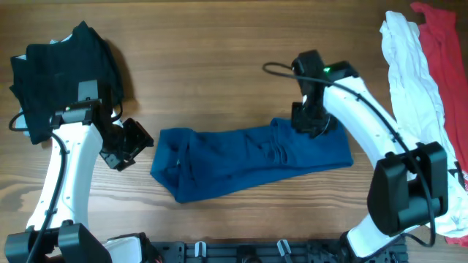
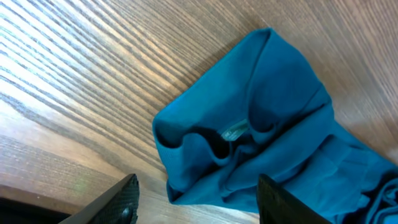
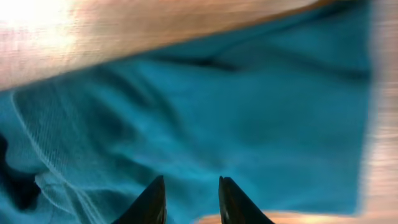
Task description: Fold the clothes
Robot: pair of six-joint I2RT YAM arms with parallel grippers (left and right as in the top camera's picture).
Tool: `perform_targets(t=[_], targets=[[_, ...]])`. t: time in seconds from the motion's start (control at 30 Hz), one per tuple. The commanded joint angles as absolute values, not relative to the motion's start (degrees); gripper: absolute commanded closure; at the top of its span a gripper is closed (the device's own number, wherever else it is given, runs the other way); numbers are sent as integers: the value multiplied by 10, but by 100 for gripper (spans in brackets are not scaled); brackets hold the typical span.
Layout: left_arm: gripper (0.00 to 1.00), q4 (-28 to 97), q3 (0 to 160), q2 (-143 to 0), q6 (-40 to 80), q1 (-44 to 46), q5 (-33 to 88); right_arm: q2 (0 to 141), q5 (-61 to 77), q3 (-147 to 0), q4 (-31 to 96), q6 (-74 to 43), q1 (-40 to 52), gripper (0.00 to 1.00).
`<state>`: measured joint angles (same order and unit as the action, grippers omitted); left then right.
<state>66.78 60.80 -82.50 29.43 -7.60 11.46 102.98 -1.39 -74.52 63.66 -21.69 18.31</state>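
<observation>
While L gripper (image 2: pixel 196 199) gapes beside crumpled royal-blue cloth shirt (image 1: pixel 241 164), R gripper (image 3: pixel 191 199) moves above its other end; can't tell if clamped.

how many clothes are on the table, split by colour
blue shirt: 1
black garment: 1
white garment: 1
red garment: 1
light-blue garment: 1
total: 5
</observation>
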Motion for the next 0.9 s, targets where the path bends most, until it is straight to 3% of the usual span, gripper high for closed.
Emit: perform_targets(t=[0.0, 0.17, 0.63, 0.87], targets=[[37, 676, 606, -828, 288, -74, 120, 1037, 66, -692, 590, -174, 206, 72], [32, 684, 606, -828, 285, -61, 138, 1037, 86, -642, 526, -160, 232, 72], [16, 632, 558, -830, 228, 21, 167, 1037, 87, -633, 512, -161, 234, 72], [14, 538, 505, -840, 227, 25, 167, 1037, 87, -633, 511, -161, 234, 71]])
